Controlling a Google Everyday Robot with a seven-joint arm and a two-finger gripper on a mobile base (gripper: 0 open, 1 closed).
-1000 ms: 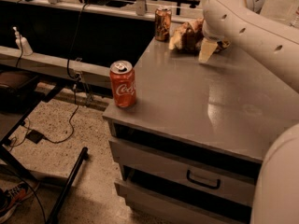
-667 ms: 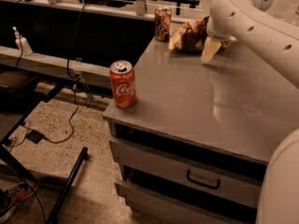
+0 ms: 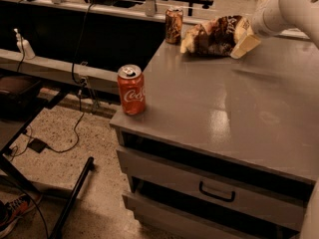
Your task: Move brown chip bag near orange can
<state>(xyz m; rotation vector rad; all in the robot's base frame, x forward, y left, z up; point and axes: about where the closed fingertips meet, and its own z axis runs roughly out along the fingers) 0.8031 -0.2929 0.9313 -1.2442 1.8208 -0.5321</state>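
**Claw shifts right along the bag**

On the grey bench [image 3: 239, 113], the white arm [image 3: 291, 6] has drawn rightward since a second ago, uncovering more of the brown chip bag [image 3: 212, 36]. The bag lies unmoved at the far edge, just right of the orange can [image 3: 174, 25]. The claw [image 3: 244, 43] is at the bag's right end; its jaws are apart. A red cola can [image 3: 131, 89] stands front-left.
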